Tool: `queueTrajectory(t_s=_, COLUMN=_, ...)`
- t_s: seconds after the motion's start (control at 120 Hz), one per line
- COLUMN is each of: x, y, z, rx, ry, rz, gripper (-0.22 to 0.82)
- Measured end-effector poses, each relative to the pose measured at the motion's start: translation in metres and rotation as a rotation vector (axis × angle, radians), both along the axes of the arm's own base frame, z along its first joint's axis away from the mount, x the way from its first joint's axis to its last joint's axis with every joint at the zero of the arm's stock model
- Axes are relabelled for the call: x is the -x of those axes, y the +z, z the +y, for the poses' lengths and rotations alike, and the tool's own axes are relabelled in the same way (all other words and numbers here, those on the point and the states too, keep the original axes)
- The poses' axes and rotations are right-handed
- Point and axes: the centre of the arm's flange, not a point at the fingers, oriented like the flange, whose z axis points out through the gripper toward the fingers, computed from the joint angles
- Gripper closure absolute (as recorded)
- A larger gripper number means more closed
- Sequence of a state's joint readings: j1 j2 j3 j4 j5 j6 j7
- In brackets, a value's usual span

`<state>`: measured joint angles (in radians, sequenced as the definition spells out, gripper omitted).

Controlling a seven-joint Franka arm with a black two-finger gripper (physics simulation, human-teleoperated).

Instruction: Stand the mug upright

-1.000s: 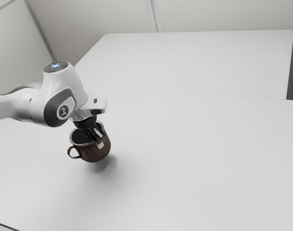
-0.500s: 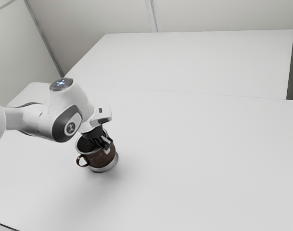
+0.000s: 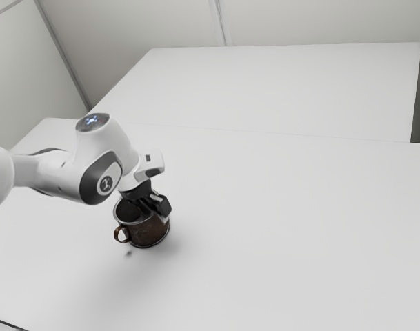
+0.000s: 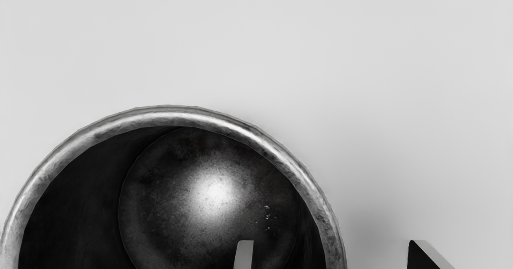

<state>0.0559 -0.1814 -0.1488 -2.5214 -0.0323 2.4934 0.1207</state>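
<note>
The brown metal mug [image 3: 149, 230] stands upright on the table in the exterior view, its mouth facing up and its handle toward the exterior view's left. My gripper [image 3: 158, 205] is at the mug's rim, on the side away from the handle. From the wrist camera, the mug [image 4: 176, 114] shows its round rim and dark inside. The gripper [image 4: 330, 253] is open there, one finger inside the mug and the other outside, with the wall between them and a gap on both sides.
The white table [image 3: 285, 227] extends around the mug. Behind it in the exterior view lies another white surface [image 3: 278, 89], with pale walls beyond.
The mug has gone from tilted and raised to standing on the table, shifting slightly toward the exterior view's right. My hand came down with it, and the fingers have parted from its wall.
</note>
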Motion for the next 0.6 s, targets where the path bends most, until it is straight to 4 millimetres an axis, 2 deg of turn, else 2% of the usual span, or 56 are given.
queueTrajectory(t_s=0.058, x=-0.004, y=0.011, z=-0.001, rx=0.001, ry=0.002, rz=-0.009, gripper=0.17)
queueTrajectory(t_s=0.233, x=-0.028, y=0.064, z=-0.004, rx=0.011, ry=0.025, rz=0.012, gripper=0.07)
queueTrajectory(t_s=0.6, x=-0.073, y=0.171, z=-0.020, rx=0.022, ry=0.055, rz=0.109, gripper=0.01)
